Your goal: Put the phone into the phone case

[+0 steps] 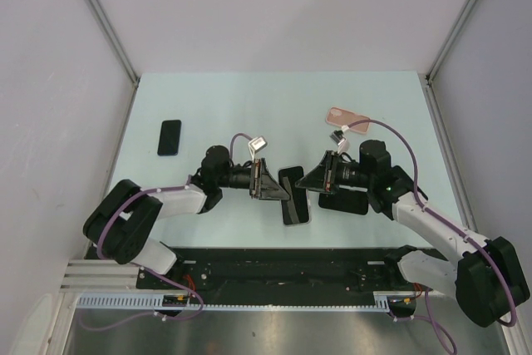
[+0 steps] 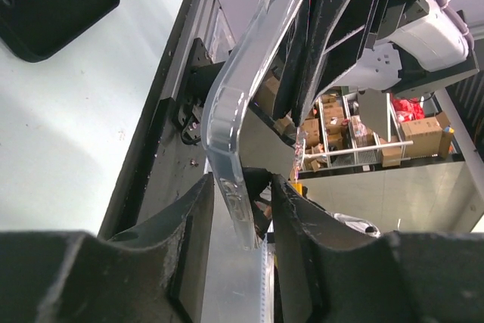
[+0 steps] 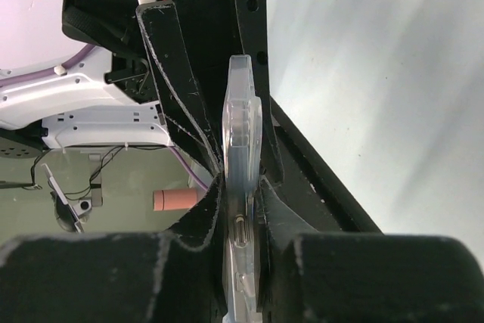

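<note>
At centre of table (image 1: pixel 216 101), clear case (image 1: pixel 293 194) edge-on, right gripper clamped on rim, left gripper partly open around it; dark phone (image 1: pixel 169 137) far left; thin flexible rim may twist, slip out

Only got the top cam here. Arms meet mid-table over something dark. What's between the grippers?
Observer: A clear case. The left wrist view has it edge-on between the fingers of the left gripper, with a gap showing on one side.
Operator: Right side gripping?
Observer: Yes. In the right wrist view the right gripper is shut on the case's thin edge, fingers pressed to both faces.
Operator: Phone seated in it?
Observer: Cannot tell; the wrist views show only the rim. A port cutout shows in that rim, down between the right gripper's fingers.
</note>
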Available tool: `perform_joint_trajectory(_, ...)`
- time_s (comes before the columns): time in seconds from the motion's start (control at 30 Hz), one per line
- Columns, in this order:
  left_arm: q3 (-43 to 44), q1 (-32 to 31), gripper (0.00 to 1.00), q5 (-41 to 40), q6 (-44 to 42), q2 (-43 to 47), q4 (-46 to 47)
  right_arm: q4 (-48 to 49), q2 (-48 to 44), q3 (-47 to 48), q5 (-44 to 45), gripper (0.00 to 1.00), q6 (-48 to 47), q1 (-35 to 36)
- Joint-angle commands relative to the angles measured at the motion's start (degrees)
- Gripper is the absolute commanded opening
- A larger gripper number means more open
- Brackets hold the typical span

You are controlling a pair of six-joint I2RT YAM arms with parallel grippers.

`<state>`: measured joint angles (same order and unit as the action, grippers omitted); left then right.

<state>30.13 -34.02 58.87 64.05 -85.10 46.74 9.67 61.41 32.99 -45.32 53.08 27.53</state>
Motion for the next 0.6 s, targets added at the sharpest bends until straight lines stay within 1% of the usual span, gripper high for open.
perform_joint_trajectory(0.0, -0.51, -0.26, 0.41, -0.07, 1.86, 0.81, 4.40, 5.97, -1.64, 1.02, -1.00, 0.00, 2.64, 0.24)
perform_joint_trajectory(0.1, -0.69, -0.26, 0.40, 0.10, 4.23, 0.37, 7.82, 6.93, -1.11, 1.02, -1.17, 0.02, 3.43, 0.33)
perform_joint_trajectory(0.13, -0.95, -0.26, 0.30, 0.19, 5.02, 0.20, 9.06, 7.20, -0.94, 1.02, -1.35, 0.06, 3.70, 0.33)
perform_joint_trajectory(0.17, -1.12, -0.26, 0.25, 0.02, 5.99, -0.24, 10.37, 7.46, -1.03, 1.02, -1.87, 0.15, 3.44, 0.42)
perform_joint_trajectory(0.2, -1.21, -0.17, 0.19, -0.16, 7.56, -0.42, 12.65, 7.38, -1.11, 0.93, -2.31, 0.20, 3.00, 0.51)
perform_joint_trajectory(0.23, -1.30, -0.17, 0.12, -0.25, 8.45, -0.77, 13.63, 7.21, -1.29, 1.02, -2.84, 0.23, 2.30, 0.51)
perform_joint_trajectory(0.27, -1.30, -0.17, 0.08, -0.42, 9.42, -0.94, 14.94, 6.77, -1.46, 1.02, -4.24, 0.32, 0.29, 0.51)
perform_joint_trajectory(0.33, -1.83, 0.09, 0.03, -1.12, 12.75, -1.47, 19.42, 4.92, -1.55, 0.76, -5.82, 0.40, -2.09, 0.42)
perform_joint_trajectory(0.37, -2.00, 0.36, 0.01, -1.30, 15.03, -1.56, 22.57, 3.70, -1.73, 0.58, -7.05, 0.45, -4.19, 0.33)
perform_joint_trajectory(0.43, -1.83, 0.88, 0.00, -1.57, 16.62, -1.47, 24.27, 2.99, -1.73, -0.38, -8.20, 0.48, -5.18, 0.33)
perform_joint_trajectory(0.57, -1.30, 2.81, 0.00, -2.36, 15.24, 0.19, 21.22, 6.48, -2.17, -4.16, -11.01, 0.50, -4.48, 0.51)
